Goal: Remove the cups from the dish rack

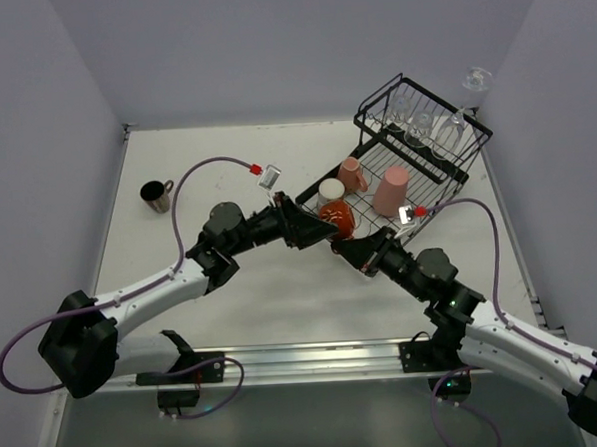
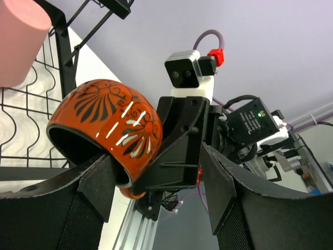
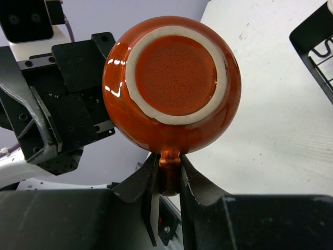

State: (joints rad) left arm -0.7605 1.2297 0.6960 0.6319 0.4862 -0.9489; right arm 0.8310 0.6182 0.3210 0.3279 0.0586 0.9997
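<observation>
The pale surface (image 1: pixel 283 304) carries everything I am working with. On its far right stands the black wire dish rack (image 1: pixel 373 161), set at an angle. Its raised basket holds several clear glasses (image 1: pixel 421 127), and I cannot count them from above. On the rack's flat grid sits the tall pink tumbler (image 1: pixel 391 191), with the small pink mug (image 1: pixel 352 174) beside it and the cream cup (image 1: pixel 331 191) just beyond that.

The orange-red mug (image 3: pixel 171 83), patterned with black fans, hangs at the rack's near-left edge between my two arms. Its base faces the right wrist camera and its dark inside looks empty. My right end effector (image 3: pixel 169 177) is clamped on the mug's small handle. My left end effector (image 2: pixel 156 161) has its fingers apart, one pad at the mug's rim, though I cannot tell whether it touches.

The dark brown mug (image 1: pixel 157 195) stands on the surface at far left, well apart from the rack.
</observation>
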